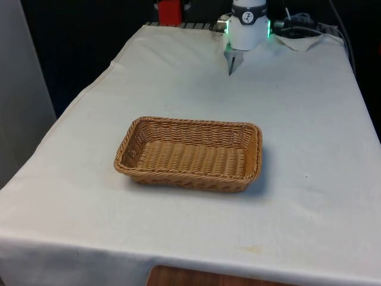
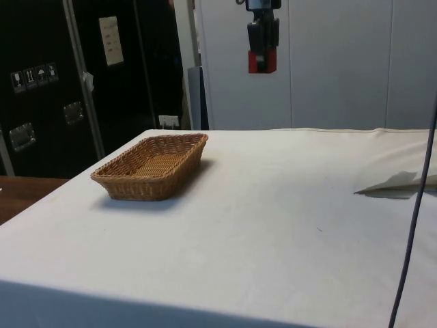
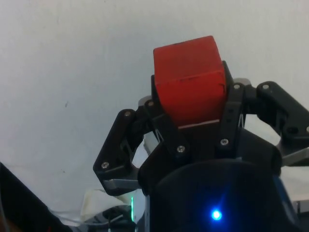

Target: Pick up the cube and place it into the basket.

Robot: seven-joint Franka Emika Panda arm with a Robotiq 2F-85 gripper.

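Table (image 1: 309, 137) under white cloth, wicker basket (image 1: 189, 154) sitting toward the front view's left of centre, nothing in it. Gripper (image 2: 262, 60) high above the table, well apart from basket, fingers (image 3: 231, 111) clamped on red cube (image 3: 189, 77), cube off the cloth.
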